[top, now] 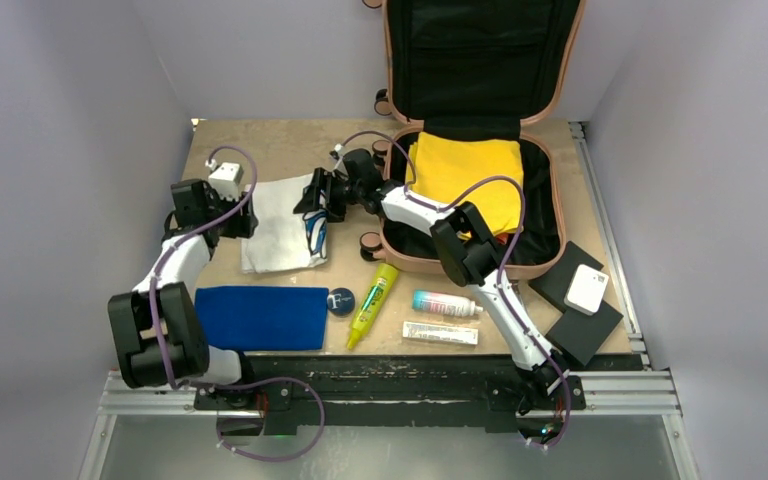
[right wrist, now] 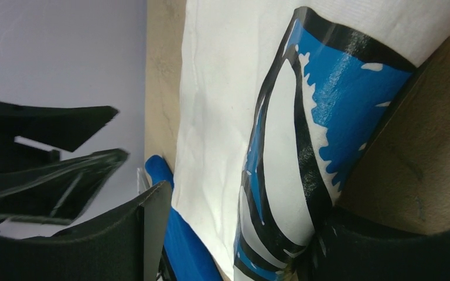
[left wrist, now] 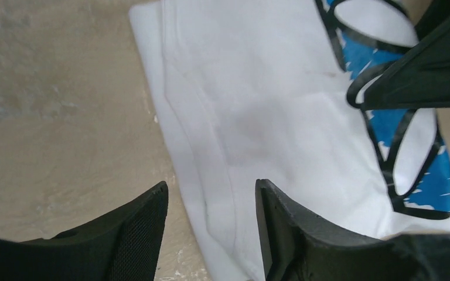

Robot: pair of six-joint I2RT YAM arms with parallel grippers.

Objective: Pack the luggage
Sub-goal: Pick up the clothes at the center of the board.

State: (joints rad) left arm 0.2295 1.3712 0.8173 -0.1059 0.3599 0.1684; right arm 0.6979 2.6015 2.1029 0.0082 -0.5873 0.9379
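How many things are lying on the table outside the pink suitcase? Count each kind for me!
Folded clothes: 2 (white shirt, blue cloth)
Tubes and bottles: 3 (yellow-green tube, pink-and-teal bottle, white tube)
Round blue tin: 1
Black pads: 2
White box, sitting on the pads: 1
Total: 9, all outside the suitcase

Centre left: folded white shirt (top: 278, 225), blue-and-black print along its right edge, lying on a tan table (top: 260, 150). Lower left: folded blue cloth (top: 260, 318). To its right, in a row: round dark tin (top: 341, 301), yellow-green tube (top: 373, 303), pink tube with teal cap (top: 445, 303). Below that: pale flat pack (top: 441, 333), possibly a tube. Right: black pads (top: 560, 285) bearing a white box (top: 586, 289).
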